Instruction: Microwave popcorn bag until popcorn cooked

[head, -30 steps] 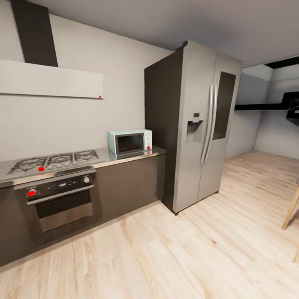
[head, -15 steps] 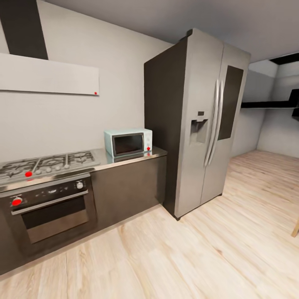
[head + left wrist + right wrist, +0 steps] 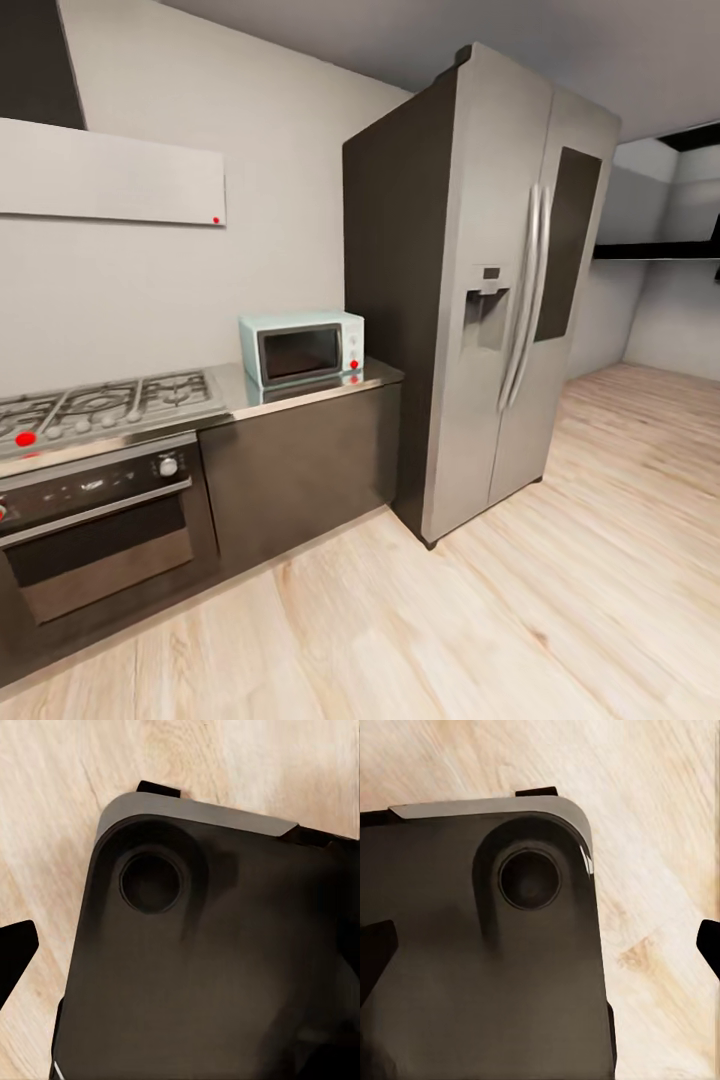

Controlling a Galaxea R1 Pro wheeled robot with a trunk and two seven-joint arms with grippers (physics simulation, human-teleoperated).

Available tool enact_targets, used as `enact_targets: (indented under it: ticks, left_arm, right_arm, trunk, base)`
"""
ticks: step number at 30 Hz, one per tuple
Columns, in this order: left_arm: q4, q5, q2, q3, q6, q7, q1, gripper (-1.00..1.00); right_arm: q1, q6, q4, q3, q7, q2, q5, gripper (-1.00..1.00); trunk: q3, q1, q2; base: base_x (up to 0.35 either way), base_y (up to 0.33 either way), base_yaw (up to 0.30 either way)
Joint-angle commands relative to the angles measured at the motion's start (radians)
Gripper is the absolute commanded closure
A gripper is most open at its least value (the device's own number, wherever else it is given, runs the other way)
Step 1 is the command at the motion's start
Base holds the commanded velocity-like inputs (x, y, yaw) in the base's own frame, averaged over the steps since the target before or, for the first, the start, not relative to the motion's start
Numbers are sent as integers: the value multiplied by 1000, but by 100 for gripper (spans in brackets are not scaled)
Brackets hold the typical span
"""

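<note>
Mint-blue microwave (image 3: 302, 346) on the steel worktop (image 3: 310, 390), beside the fridge (image 3: 480, 290).
Both wrist views look down at the robot's dark base (image 3: 210, 960) over wood floor (image 3: 660, 810); finger opening apparently wide, but I cannot tell.

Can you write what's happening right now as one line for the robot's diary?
phase: on its way in kitchen | microwave: door shut, on countertop beside fridge | hob, oven: at left

Both wrists downward (over dark base (image 3: 210, 967)).
</note>
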Motion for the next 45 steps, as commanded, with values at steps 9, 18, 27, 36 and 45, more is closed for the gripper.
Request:
enact_targets:
  ticks: [9, 18, 27, 36, 45]
  left_arm:
    - [0, 5, 0, 2, -2, 1, 0, -100]
    - [0, 6, 0, 3, -2, 1, 0, -100]
    - [0, 6, 0, 3, -2, 1, 0, -100]
    - [0, 6, 0, 3, -2, 1, 0, -100]
    - [0, 6, 0, 2, -4, 1, 0, -100]
  right_arm:
    - [0, -5, 1, -7, 1, 0, -5, -100]
    - [0, -5, 1, -7, 1, 0, -5, -100]
    - [0, -8, 1, -6, 2, -1, 2, -100]
    - [0, -10, 1, -6, 3, 0, 3, -100]
    - [0, -6, 1, -8, -1, 0, -4, -100]
  trunk:
    - [-1, 1, 0]
    - [-1, 1, 0]
    - [-1, 1, 0]
    - [-1, 1, 0]
    - [-1, 1, 0]
  base:
    - [325, -140, 0]
    - [322, -155, 0]
    - [321, -156, 0]
    - [321, -156, 0]
    - [321, -156, 0]
